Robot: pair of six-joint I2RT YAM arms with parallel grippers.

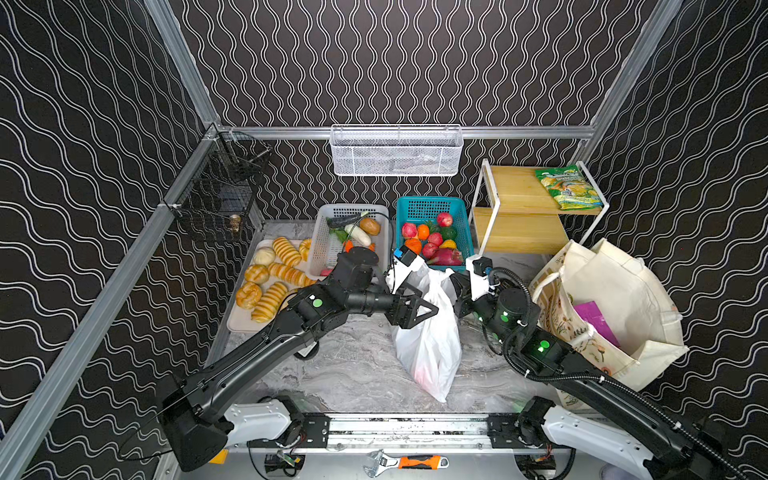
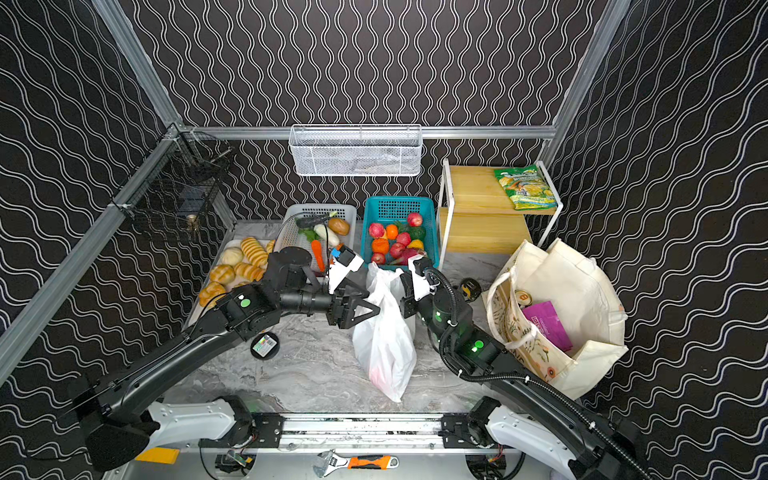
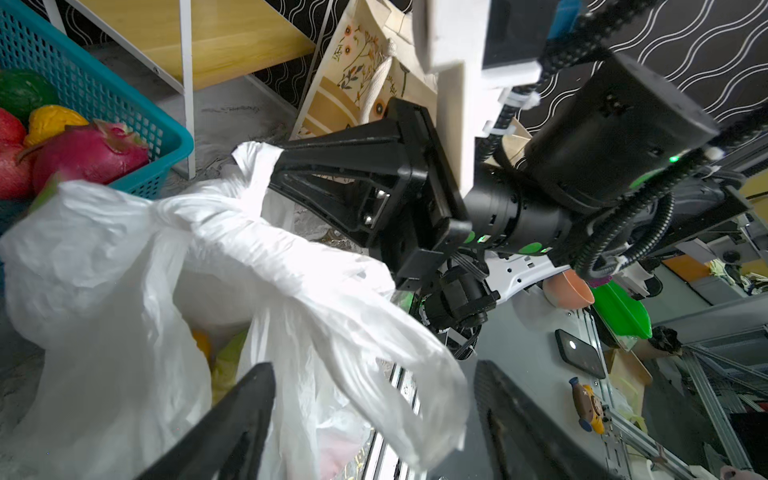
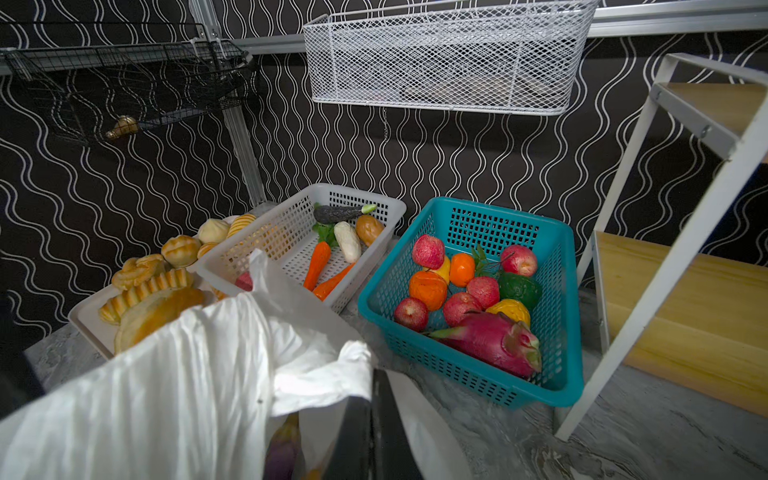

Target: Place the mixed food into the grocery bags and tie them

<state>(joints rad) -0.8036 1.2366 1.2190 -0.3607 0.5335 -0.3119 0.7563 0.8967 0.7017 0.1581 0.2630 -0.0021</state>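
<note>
The white plastic bag [image 1: 428,353] stands mid-table between both arms. The right gripper [image 3: 276,166] pinches one bag handle [image 3: 249,153] tight. The left gripper [image 3: 370,382] gapes wide around the second handle [image 3: 353,316], apparently without squeezing it.

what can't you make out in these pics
- white plastic bag contents: opaque plastic hides them in both top views; left wrist view shows only yellow-green glimpses.
- canvas tote, both top views: beyond the purple packet, its own walls hide the inside.
- white mesh basket: contents blurred behind the mesh, both top views.
- black wire basket, both top views: brownish item too small to identify.
</note>
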